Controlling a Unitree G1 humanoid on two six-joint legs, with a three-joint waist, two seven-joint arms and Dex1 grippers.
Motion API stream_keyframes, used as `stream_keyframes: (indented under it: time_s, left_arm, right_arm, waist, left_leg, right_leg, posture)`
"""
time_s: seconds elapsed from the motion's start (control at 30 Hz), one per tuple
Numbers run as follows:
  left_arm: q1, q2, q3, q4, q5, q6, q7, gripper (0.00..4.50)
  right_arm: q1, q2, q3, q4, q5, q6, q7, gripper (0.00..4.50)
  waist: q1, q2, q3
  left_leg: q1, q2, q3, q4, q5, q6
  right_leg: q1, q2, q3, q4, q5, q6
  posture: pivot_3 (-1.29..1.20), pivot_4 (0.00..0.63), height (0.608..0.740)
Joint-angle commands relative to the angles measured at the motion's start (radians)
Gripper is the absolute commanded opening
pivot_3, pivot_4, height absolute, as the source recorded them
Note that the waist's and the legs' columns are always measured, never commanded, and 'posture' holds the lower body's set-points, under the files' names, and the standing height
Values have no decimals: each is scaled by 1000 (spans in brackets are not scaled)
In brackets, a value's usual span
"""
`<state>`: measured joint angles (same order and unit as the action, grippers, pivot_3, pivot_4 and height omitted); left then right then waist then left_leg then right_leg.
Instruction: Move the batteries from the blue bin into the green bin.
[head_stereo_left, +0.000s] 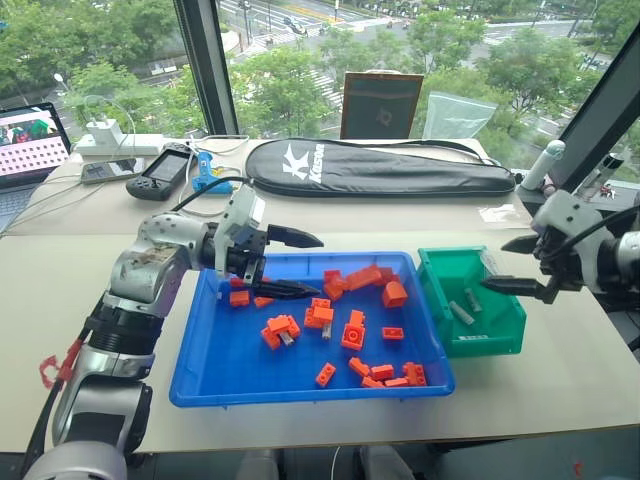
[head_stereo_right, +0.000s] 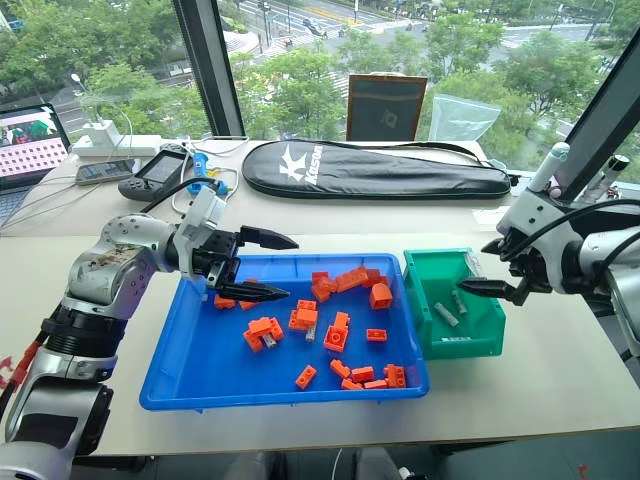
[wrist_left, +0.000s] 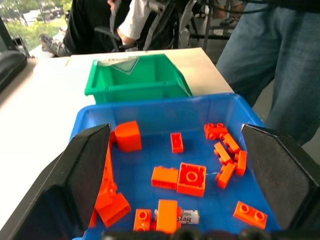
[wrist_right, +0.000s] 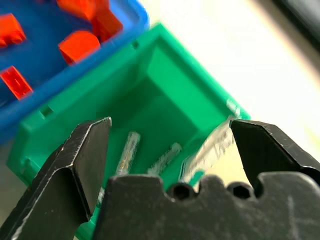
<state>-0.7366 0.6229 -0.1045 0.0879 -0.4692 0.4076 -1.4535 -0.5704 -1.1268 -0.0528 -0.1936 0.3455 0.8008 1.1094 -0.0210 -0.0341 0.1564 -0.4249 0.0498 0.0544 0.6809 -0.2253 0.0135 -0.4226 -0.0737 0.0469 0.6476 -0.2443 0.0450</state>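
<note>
Left gripper (head_stereo_left: 285, 264) hangs wide and empty over the blue bin (head_stereo_left: 200, 385), left end. One battery (wrist_left: 186, 216) lies among orange bricks (head_stereo_left: 352, 335), touching one, near the bin's middle. It looks small, rigid, smooth and round, likely to roll; best pinched across its middle, brick crowding one side. Flared rim is low, open worktop (head_stereo_left: 60, 300) on all sides but the right. Green bin (head_stereo_left: 495, 345) sits just beside the blue bin's right edge, two batteries (wrist_right: 127, 150) inside. Right gripper (head_stereo_left: 522, 265) spread wide, empty, above it; walls steep.
</note>
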Motion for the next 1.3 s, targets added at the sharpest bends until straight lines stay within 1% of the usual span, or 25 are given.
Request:
stream_keyframes:
  time_s: [0.03,0.1,0.27,0.33,0.43,0.5,0.67,0.73,0.77,0.8,0.83,0.97,1.1,1.13,1.27,1.3]
  left_arm:
    - [16,58,6,-3,36,-34,-16,4500]
    - [42,103,11,1,61,-52,-22,4500]
    - [87,165,32,-36,58,-41,-23,4500]
    - [108,187,40,-61,50,-26,-21,4500]
    - [183,248,46,-135,43,7,-34,4500]
    - [220,269,53,-175,33,21,-35,4500]
    - [254,299,71,-212,14,36,-23,4500]
    - [259,304,72,-218,11,39,-19,4500]
    - [260,304,73,-221,10,41,-18,4500]
    - [260,305,73,-223,9,42,-17,4500]
    - [259,305,73,-223,10,41,-16,4500]
    - [249,301,64,-212,19,32,-16,4500]
    - [240,294,56,-203,21,27,-19,4500]
    - [237,292,55,-199,23,25,-20,4500]
    - [230,285,49,-189,27,17,-21,4500]
    - [225,280,46,-184,30,15,-19,4500]
  right_arm:
    - [-76,88,92,-159,96,82,15,4437]
    - [-117,177,179,-189,93,90,-10,4437]
    - [-154,310,315,-173,53,92,-56,4437]
    - [-166,370,358,-149,39,89,-82,4437]
    - [-181,457,467,-65,-36,15,-100,4437]
    - [-193,480,496,-16,-72,-18,-100,4437]
    - [-205,532,494,42,-93,-30,-112,4437]
    - [-202,553,501,68,-112,-48,-123,3927]
    - [-201,559,504,76,-118,-54,-126,3790]
    - [-199,567,506,84,-126,-60,-129,3357]
    - [-197,574,508,91,-132,-65,-131,3121]
    - [-188,595,515,111,-154,-73,-135,1665]
    - [-178,597,514,102,-163,-67,-130,308]
    - [-180,597,504,96,-159,-59,-129,98]
    - [-200,610,428,74,-109,-3,-140,98]
    - [-203,609,413,64,-96,10,-138,334]
  waist:
    - [-2,0,0]
    - [-5,0,0]
    - [10,1,0]
    - [18,0,1]
    - [19,0,0]
    - [15,0,0]
    - [19,0,1]
    - [19,0,1]
    - [18,0,1]
    - [18,0,1]
    - [18,0,1]
    - [17,0,1]
    - [17,0,1]
    - [17,0,1]
    - [17,0,1]
    - [17,0,1]
  left_leg:
    - [0,0,-1,0,0,0]
    - [0,1,-2,-1,0,0]
    - [-1,0,0,0,0,0]
    - [-3,-1,-1,1,0,0]
    - [-4,-1,0,1,0,0]
    - [-5,0,-1,1,0,0]
    - [-5,0,-1,1,0,0]
    - [-4,0,-1,1,0,0]
    - [-4,0,-1,1,0,0]
    - [-4,0,-1,1,0,0]
    - [-4,0,-1,1,0,0]
    - [-4,0,-1,1,0,0]
    - [-4,0,-1,1,0,0]
    - [-4,0,-1,1,0,0]
    - [-4,0,-1,1,0,0]
    - [-4,0,-1,1,0,0]
  right_leg:
    - [0,0,0,0,0,0]
    - [0,1,0,0,0,0]
    - [-1,-1,-1,0,0,0]
    - [-1,-2,-2,0,0,0]
    - [-2,-2,-2,-1,0,0]
    - [-2,-1,-2,0,0,0]
    - [-2,-1,-3,0,0,0]
    - [-2,-1,-3,1,0,0]
    - [-2,-1,-4,1,0,0]
    - [-2,-1,-4,1,0,0]
    - [-2,-1,-4,1,0,0]
    - [-2,-1,-4,1,0,0]
    - [-2,-1,-4,1,0,0]
    - [-2,-1,-4,1,0,0]
    - [-2,-1,-4,1,0,0]
    - [-2,-1,-4,1,0,0]
  posture:
    - [0,150,734]
    - [0,150,734]
    - [0,150,734]
    - [0,150,734]
    - [0,150,734]
    - [0,150,734]
    - [0,150,734]
    - [0,150,734]
    - [0,150,734]
    - [0,150,734]
    - [0,150,734]
    - [0,150,734]
    - [0,150,734]
    - [0,150,734]
    - [0,150,734]
    - [0,150,734]
